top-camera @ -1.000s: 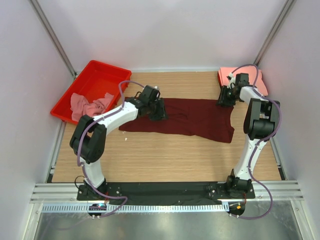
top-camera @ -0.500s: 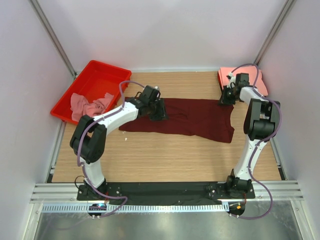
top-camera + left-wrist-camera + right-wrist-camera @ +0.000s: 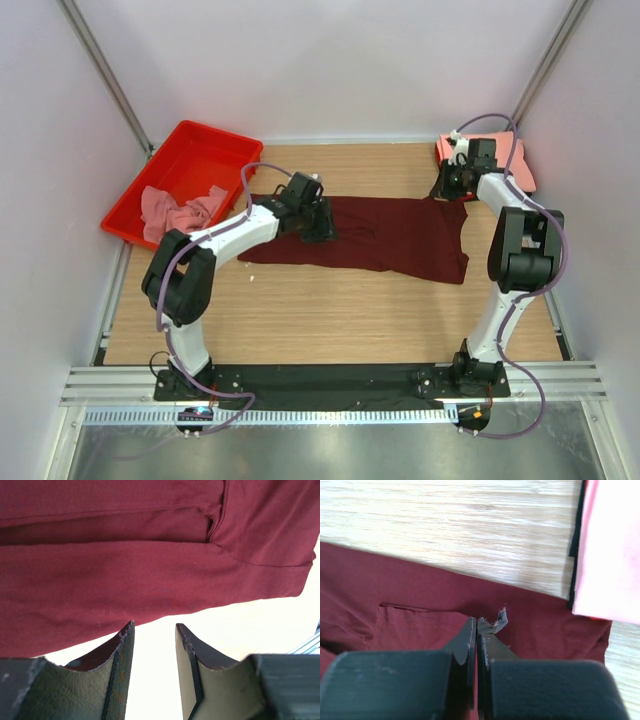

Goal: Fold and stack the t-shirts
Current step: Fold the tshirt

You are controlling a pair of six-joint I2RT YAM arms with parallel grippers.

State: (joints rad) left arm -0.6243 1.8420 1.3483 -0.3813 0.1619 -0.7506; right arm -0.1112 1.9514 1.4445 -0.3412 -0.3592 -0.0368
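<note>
A dark maroon t-shirt (image 3: 390,238) lies spread flat across the middle of the table. My left gripper (image 3: 318,228) is low at its left part. In the left wrist view the gripper (image 3: 154,627) is open and empty over bare table, with the maroon cloth (image 3: 150,570) just beyond the tips. My right gripper (image 3: 441,192) is at the shirt's far right corner. In the right wrist view it (image 3: 477,621) is shut just above the maroon cloth (image 3: 420,600), and I see some of it between the jaws. A folded salmon-pink t-shirt (image 3: 446,150) lies at the far right and also shows in the right wrist view (image 3: 610,545).
A red plastic tray (image 3: 205,145) stands at the far left and holds a crumpled dusty pink t-shirt (image 3: 180,210). White walls enclose the table on three sides. Bare wood shows in front of the maroon shirt.
My right gripper has moved a little back towards the salmon-pink shirt. The left arm and the maroon shirt have hardly moved.
</note>
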